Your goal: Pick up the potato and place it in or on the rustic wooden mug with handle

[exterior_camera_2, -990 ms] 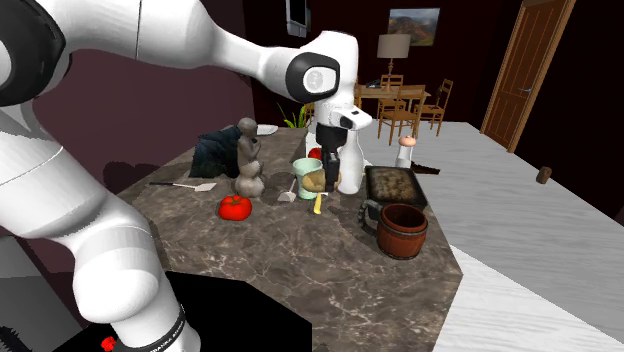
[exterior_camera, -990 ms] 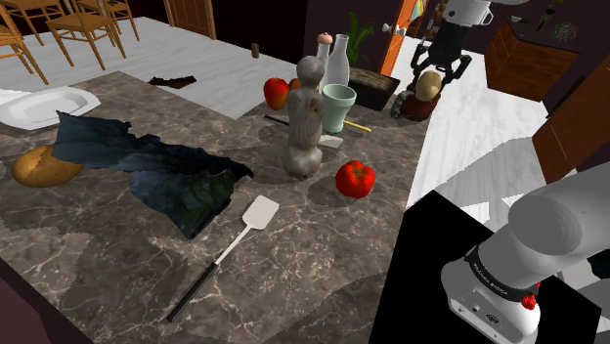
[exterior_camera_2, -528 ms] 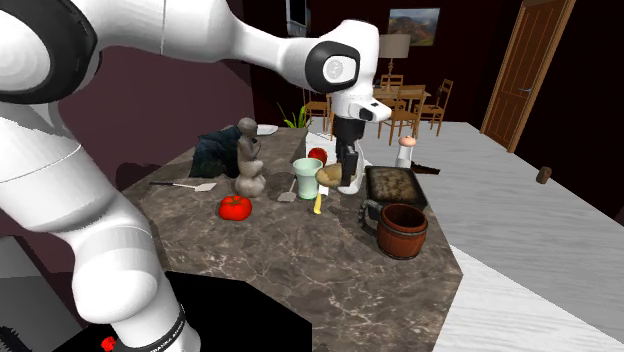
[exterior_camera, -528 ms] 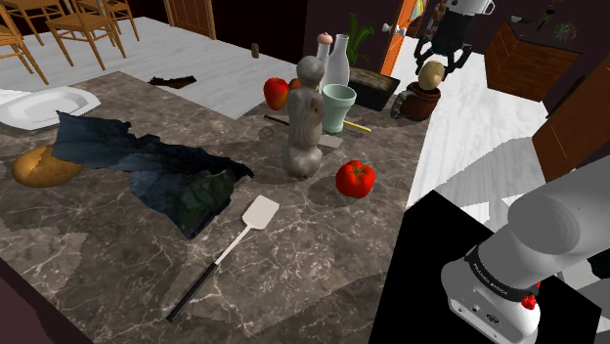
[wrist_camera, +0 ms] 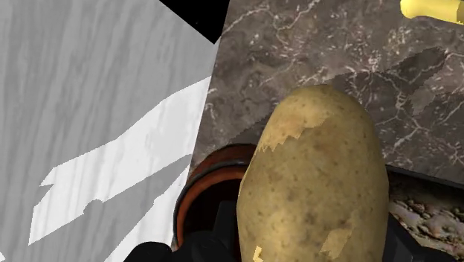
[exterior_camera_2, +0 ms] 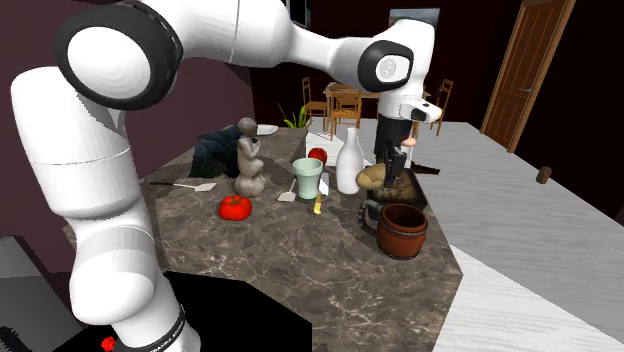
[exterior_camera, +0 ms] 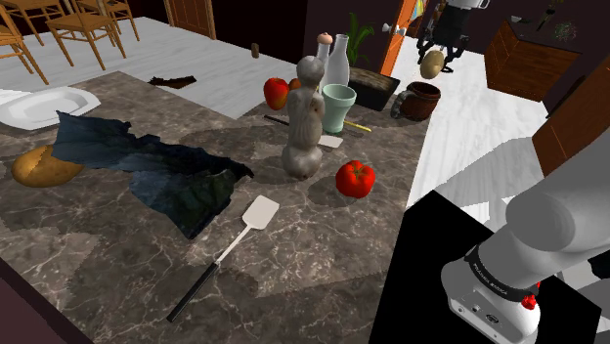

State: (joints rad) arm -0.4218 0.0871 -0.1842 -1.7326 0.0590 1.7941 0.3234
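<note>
Potato update: since a second ago the arm has swung the potato (exterior_camera_2: pixel 372 178) away from the pale green cup (exterior_camera_2: pixel 308 178) and past the white bottle (exterior_camera_2: pixel 348 160). It now hangs in the air up above the wooden mug (exterior_camera_2: pixel 402 230), clear of it. The claw (exterior_camera_2: pixel 385 172) is clamped around the potato, pinching it from both sides.

Hard-to-see stuff: in the wrist view the potato (wrist_camera: pixel 312 179) covers most of the mug, and just a curved bit of the reddish rim (wrist_camera: pixel 195 186) peeks out beside it. Only the black fingers' (wrist_camera: pixel 149 253) tips show at the frame edge. From the shoulder view the claw (exterior_camera: pixel 434 57) and potato (exterior_camera: pixel 432 64) are tiny above the mug (exterior_camera: pixel 422 100), and I can't judge whether the potato is square over the mouth.

Containers: the mug stands upright near the surface (exterior_camera_2: pixel 330 260) edge, its dark inner wall on show. Just behind the mug sits a dark tray (exterior_camera_2: pixel 395 185) full of something brown and lumpy, no clue what. The cup's inside is partly visible from the second exterior view.
</note>
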